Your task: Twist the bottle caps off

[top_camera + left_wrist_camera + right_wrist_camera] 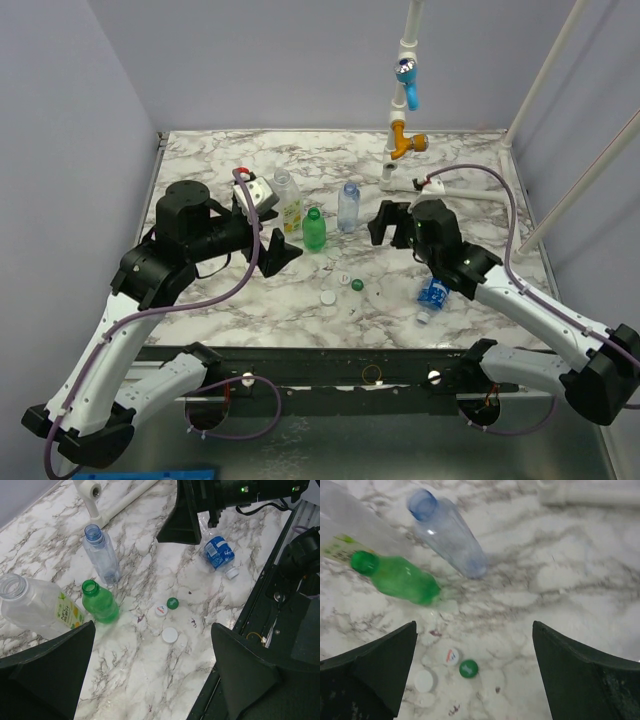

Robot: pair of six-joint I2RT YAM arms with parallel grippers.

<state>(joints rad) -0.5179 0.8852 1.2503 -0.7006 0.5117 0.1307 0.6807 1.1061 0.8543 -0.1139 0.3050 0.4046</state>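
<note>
Three bottles stand uncapped mid-table: a tall clear one with a yellowish label [288, 205] [35, 605], a green one [314, 230] [100, 602] [400, 577] and a small clear one [348, 207] [101, 555] [447, 532]. A blue-labelled bottle [434, 295] [219, 552] lies on its side with a white cap [231, 572] on its neck. Three loose bottle caps lie together: plain white [328, 297] [170, 635] [424, 680], white with a logo [160, 610] [451, 656] and green [357, 284] [172, 603] [468, 668]. My left gripper [280, 250] [150, 675] is open and empty, left of the green bottle. My right gripper [385, 222] [475, 680] is open and empty, right of the small clear bottle.
A white pipe stand with a blue valve [407, 80] and an orange valve [404, 140] rises at the back right; its base pipe [590, 495] lies on the table. A white part of my left arm shows beside the tall bottle. The table's dark front rail [260, 610] runs near the lying bottle.
</note>
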